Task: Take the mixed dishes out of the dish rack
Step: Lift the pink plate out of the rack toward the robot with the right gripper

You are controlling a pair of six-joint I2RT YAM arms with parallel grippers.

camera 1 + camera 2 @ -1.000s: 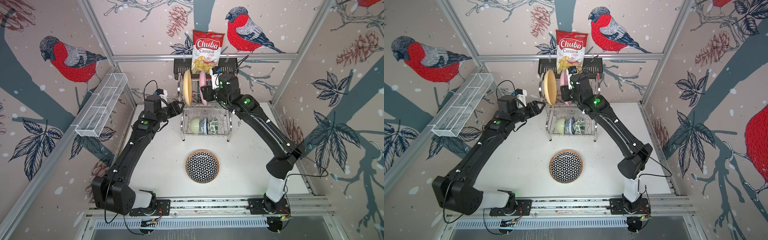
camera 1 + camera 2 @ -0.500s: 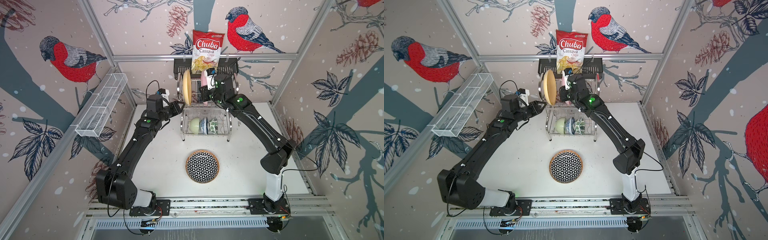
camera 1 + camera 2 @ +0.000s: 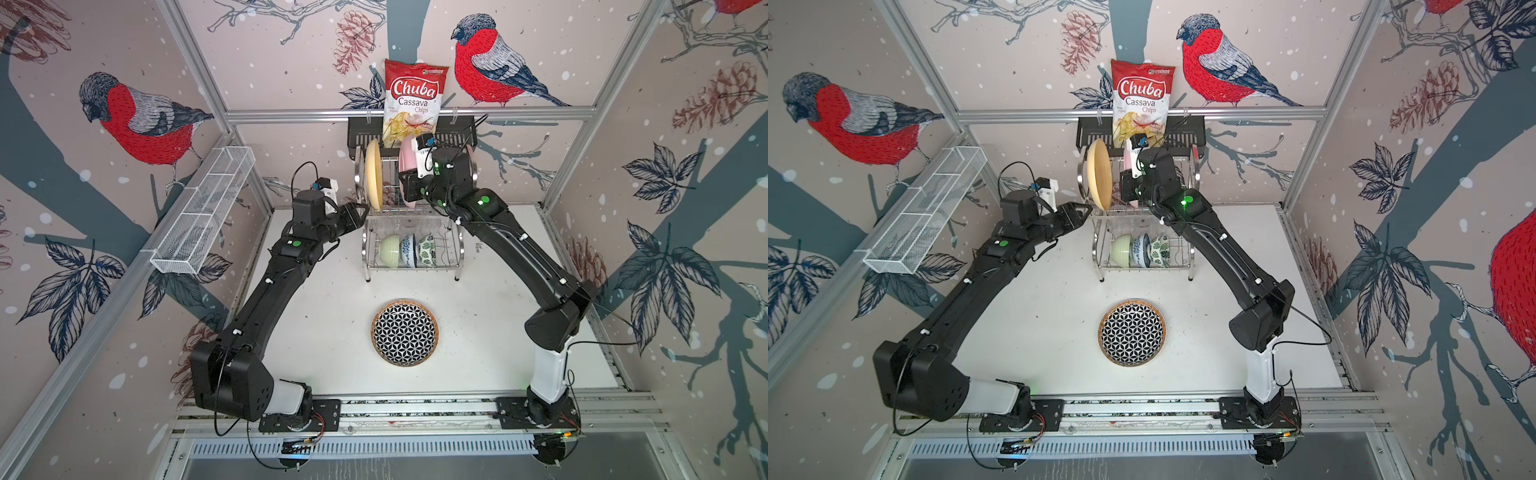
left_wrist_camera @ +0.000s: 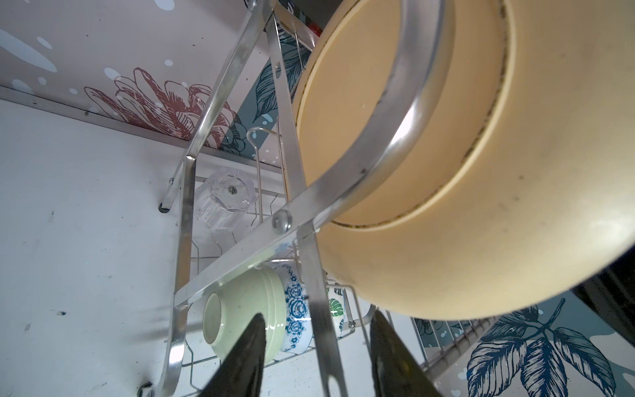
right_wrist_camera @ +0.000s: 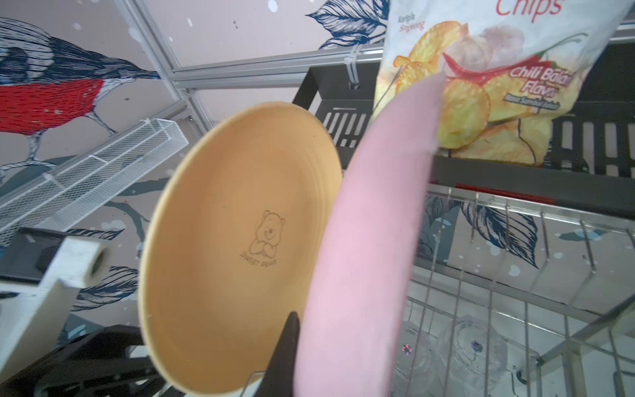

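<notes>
The dish rack stands at the back of the table. On its top tier the cream-yellow plate stands on edge. Beside it is the pink plate, tilted, with my right gripper shut on its lower rim. One dark finger lies against its face and the other is hidden behind it. My left gripper is open astride a steel upright at the rack's left end, under the cream plate. The lower tier holds a pale green bowl, a blue-white bowl and a leaf-print bowl. A clear glass sits upside down in the rack.
A black-and-white patterned plate lies on the table in front of the rack. Behind the rack hangs a black slotted basket holding a chips bag. A white mesh tray is fixed to the left wall.
My right gripper has swung left and closed on the pink plate, which now leans away from its slot. My left gripper has narrowed and edged up to the rack's left end.
</notes>
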